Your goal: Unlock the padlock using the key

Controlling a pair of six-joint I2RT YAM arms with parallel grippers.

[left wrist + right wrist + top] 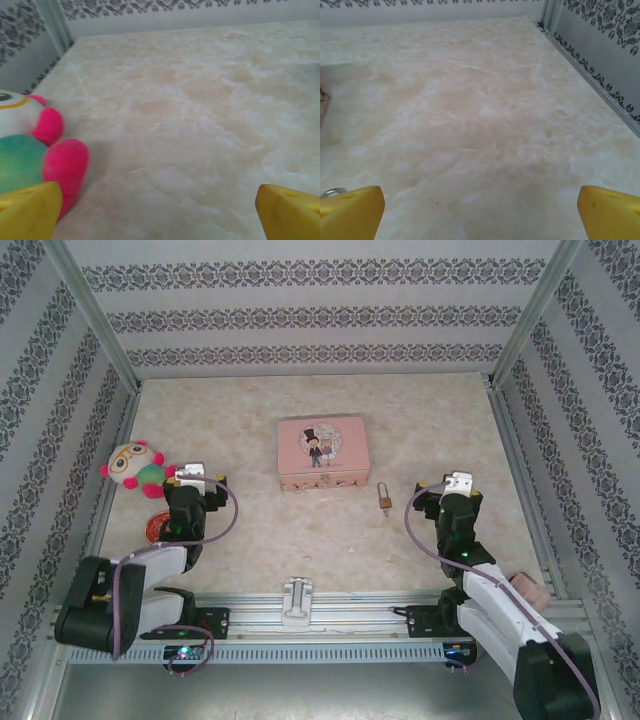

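- Yellow fingertips (30, 210) of the left tool (160, 214) sit at the bottom corners of its wrist view, spread wide, with bare table (200, 125) and the edge of a plush toy's pink limb between them.
- Right tool (480, 214) is spread just as wide and holds nothing; a small silver bit (332, 191) peeks over its left finger, too little of it visible to tell what it is.
- From above, the left tool (195, 478) hangs over the table's left side, just beside a plush toy (135, 468) in pink, green and white; the toy's pink limb (65, 165) lies close to that tool's left finger.
- Padlock (384, 497) lies flat on the table right of centre, shackle pointing away from the arms, near the front right corner of a pink tin (322, 452) but apart from it.
- Padlock is to the left of the right tool (458, 483), not touching it.
- Key (385, 512): a dark sliver at the padlock's near end, too small to tell whether it is in the lock.
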